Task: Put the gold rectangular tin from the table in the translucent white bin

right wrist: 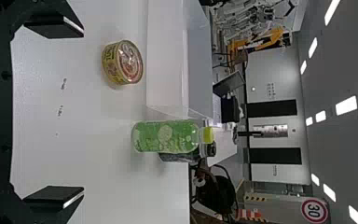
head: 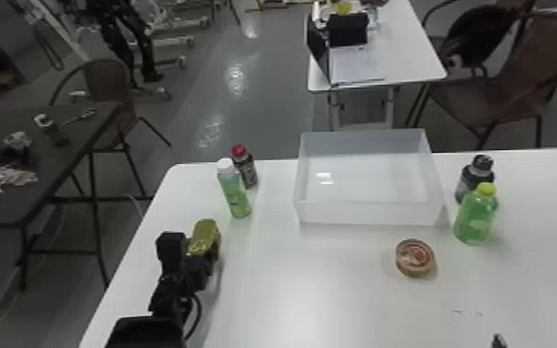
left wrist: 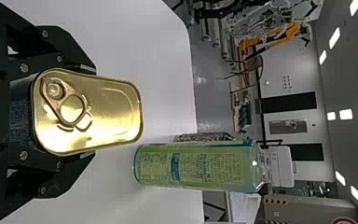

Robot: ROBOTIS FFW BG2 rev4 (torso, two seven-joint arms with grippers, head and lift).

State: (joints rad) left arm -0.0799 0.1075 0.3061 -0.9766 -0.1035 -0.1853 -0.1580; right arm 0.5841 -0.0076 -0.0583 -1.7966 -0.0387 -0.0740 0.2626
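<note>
The tin [left wrist: 107,112] is smooth, glossy gold metal; the bin [head: 370,214] is smooth, cloudy plastic. The table [head: 300,277] looks smooth and softly shiny, the yellow-capped bottle [head: 474,222] glossy plastic.

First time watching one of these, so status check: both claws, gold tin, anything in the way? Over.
Left gripper shut on gold tin, outside bin. Right gripper open, empty. White-capped bottle near tin, might crowd the path. Over.
</note>
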